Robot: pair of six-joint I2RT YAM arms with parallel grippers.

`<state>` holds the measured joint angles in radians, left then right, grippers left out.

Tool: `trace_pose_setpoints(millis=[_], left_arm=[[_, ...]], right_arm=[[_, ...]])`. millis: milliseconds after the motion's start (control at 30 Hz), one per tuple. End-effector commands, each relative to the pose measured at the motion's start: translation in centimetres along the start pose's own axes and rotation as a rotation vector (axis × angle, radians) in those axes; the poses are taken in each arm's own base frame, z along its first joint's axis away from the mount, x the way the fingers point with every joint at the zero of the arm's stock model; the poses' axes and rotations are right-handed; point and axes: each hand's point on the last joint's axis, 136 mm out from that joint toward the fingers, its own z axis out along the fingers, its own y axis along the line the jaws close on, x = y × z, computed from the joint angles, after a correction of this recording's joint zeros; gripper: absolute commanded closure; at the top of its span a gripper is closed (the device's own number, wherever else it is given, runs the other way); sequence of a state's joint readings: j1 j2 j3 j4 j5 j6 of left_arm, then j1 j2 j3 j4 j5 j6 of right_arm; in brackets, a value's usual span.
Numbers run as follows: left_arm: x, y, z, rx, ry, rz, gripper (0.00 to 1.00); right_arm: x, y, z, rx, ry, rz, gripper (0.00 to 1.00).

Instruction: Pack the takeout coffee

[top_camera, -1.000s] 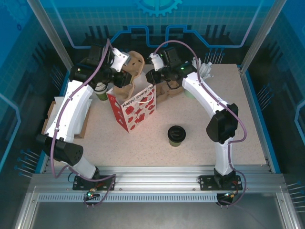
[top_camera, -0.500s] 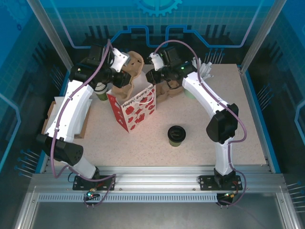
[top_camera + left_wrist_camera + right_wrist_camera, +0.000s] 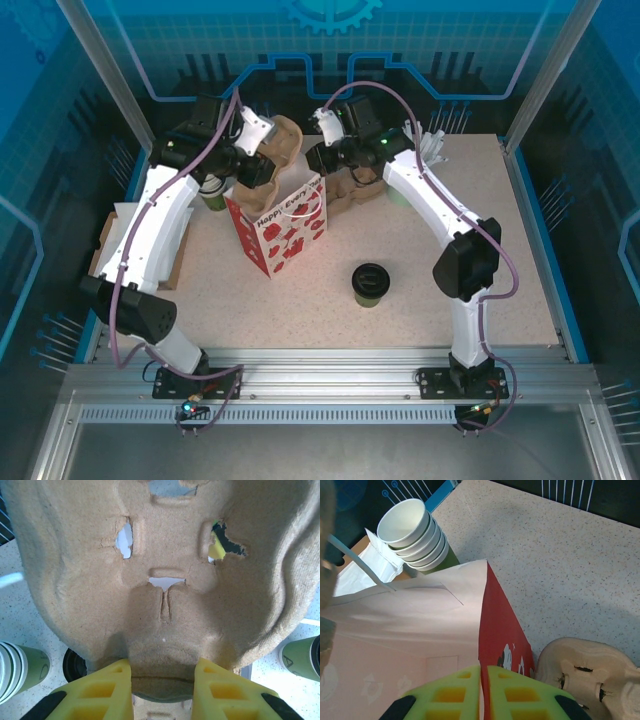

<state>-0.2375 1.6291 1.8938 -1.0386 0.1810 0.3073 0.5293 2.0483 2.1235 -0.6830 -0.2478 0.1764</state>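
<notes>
The coffee [image 3: 370,283] is seen on open table [image 3: 500,230], well apart from left gripper [image 3: 162,672], clamped on carrier [image 3: 165,580], and right gripper [image 3: 483,672], pinched shut on bag [image 3: 420,625] rim.

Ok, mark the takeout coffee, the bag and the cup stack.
takeout coffee [image 3: 371,276], top external view, black lid.
bag [image 3: 290,228], top external view, printed front.
cup stack [image 3: 402,522], right wrist view, inside top cup.
</notes>
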Motion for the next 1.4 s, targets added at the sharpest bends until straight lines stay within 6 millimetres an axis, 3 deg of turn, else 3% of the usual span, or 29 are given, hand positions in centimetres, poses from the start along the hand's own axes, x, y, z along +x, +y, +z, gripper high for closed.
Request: trace_pose_setpoints(millis=[0, 500, 833, 1367], left_arm=[[0.7, -0.2, -0.1, 0.02, 0.032, 0.02, 0.73], [2.3, -0.9, 1.2, 0.048, 0.111, 0.036, 0.73], [3.4, -0.8, 2.8, 0.033, 0.186, 0.047, 0.73], [4.6, -0.6, 3.5, 0.02, 0.251, 0.047, 0.73]], right_arm=[[-0.8, -0.2, -0.6, -0.004, -0.015, 0.019, 0.88], [-0.5, -1.1, 0.1, 0.003, 0.003, 0.046, 0.91], [-0.8, -1.0, -0.2, -0.001, -0.007, 0.044, 0.93], [-1.3, -1.1, -0.9, 0.008, -0.035, 0.041, 0.94]])
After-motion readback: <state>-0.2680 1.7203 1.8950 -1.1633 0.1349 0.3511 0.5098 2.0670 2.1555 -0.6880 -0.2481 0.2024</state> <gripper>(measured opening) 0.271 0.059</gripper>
